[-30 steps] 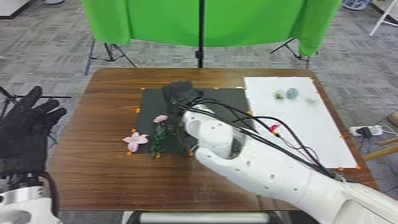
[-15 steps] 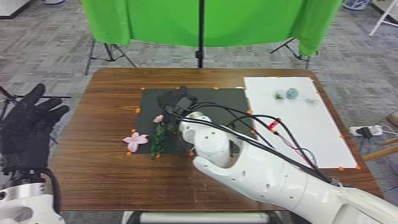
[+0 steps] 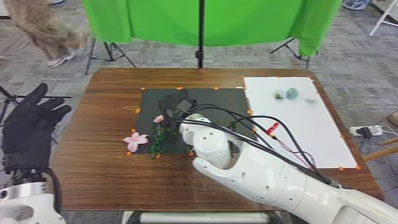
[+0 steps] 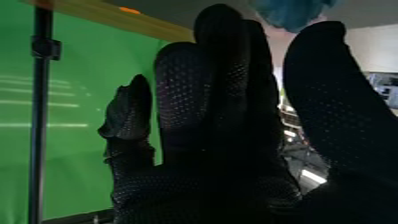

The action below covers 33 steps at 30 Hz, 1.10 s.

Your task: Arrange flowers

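The pink lily (image 3: 135,142) lies at the near left edge of the dark mat (image 3: 217,96), with a pink bud (image 3: 159,119) and its leafy green stem (image 3: 158,141) just beside it on the mat. The right hand (image 3: 173,104) is over the far left part of the mat, near the bud. Its fingers are straight and the thumb stands well off from them; in the right wrist view a blue-green thing (image 4: 291,14) shows by the tips, and whether it touches them I cannot tell. The step in hand looks like lining up on a flower, so the next move probably calls for lowering the thumb and fingers astride a stem and closing gently, clear of the petals. The left hand (image 3: 28,132) is beside the table (image 3: 98,120), fingers extended and empty.
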Each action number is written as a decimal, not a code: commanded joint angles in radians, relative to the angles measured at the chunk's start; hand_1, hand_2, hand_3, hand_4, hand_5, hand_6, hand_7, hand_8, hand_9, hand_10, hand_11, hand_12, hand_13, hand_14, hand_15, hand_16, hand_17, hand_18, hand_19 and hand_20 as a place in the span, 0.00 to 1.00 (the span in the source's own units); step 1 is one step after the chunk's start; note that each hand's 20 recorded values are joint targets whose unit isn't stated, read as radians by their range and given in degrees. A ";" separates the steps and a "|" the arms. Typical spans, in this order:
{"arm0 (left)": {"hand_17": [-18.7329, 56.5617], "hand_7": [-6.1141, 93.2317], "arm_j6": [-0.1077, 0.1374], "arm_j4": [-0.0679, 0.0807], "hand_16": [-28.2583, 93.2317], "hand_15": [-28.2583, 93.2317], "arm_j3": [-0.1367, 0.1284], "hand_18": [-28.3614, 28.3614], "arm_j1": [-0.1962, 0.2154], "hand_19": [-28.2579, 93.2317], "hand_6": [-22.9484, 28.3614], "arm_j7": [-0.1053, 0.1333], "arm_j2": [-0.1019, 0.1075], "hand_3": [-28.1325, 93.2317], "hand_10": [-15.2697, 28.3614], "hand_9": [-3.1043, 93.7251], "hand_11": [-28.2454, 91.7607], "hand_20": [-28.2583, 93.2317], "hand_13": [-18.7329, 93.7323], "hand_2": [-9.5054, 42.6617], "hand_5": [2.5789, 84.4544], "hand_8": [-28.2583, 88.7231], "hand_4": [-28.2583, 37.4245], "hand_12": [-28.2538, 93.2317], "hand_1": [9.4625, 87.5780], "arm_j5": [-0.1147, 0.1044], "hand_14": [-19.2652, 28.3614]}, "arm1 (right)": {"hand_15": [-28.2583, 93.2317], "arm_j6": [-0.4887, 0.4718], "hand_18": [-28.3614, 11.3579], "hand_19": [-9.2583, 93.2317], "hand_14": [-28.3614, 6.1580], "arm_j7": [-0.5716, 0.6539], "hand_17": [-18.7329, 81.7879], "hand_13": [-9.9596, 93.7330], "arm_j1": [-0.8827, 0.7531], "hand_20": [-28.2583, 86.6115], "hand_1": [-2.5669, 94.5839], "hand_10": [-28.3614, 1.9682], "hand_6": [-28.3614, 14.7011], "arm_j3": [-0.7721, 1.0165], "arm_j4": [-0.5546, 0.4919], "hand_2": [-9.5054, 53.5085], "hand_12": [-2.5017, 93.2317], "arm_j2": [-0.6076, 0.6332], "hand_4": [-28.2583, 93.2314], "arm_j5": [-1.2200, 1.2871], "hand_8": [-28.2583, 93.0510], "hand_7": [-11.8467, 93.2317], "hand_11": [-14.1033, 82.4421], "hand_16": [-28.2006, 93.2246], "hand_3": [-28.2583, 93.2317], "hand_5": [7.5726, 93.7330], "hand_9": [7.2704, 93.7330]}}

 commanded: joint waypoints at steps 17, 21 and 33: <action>0.15 0.20 0.012 -0.010 0.16 0.76 0.029 0.87 0.073 0.63 0.62 0.017 0.003 0.84 0.81 0.38 0.53 0.52 0.38 0.34 0.40 0.17 0.09 0.36 0.20 -0.028 0.92 | 0.81 0.069 0.16 0.92 0.51 0.154 0.40 0.68 -0.040 0.61 0.37 0.48 0.67 0.297 -0.280 0.00 0.18 0.291 0.00 0.384 0.13 0.24 0.46 0.33 0.84 0.61 0.71; 0.15 0.20 0.026 -0.012 0.16 0.76 0.042 0.87 0.078 0.63 0.62 0.046 0.019 0.84 0.81 0.38 0.53 0.52 0.38 0.34 0.40 0.17 0.09 0.36 0.20 -0.044 0.92 | 0.81 0.090 0.15 0.91 0.48 0.209 0.40 0.66 -0.051 0.61 0.36 0.42 0.66 0.342 -0.274 0.00 0.18 0.398 0.00 0.423 0.13 0.24 0.43 0.32 0.84 0.55 0.65; 0.15 0.20 0.023 -0.011 0.16 0.76 0.058 0.87 0.069 0.63 0.61 0.060 0.011 0.84 0.81 0.38 0.53 0.52 0.38 0.34 0.40 0.17 0.09 0.36 0.20 -0.039 0.92 | 0.83 0.110 0.14 0.92 0.41 0.388 0.40 0.59 -0.048 0.61 0.35 0.32 0.64 0.388 -0.082 0.00 0.17 0.579 0.00 0.443 0.14 0.23 0.36 0.30 0.85 0.48 0.53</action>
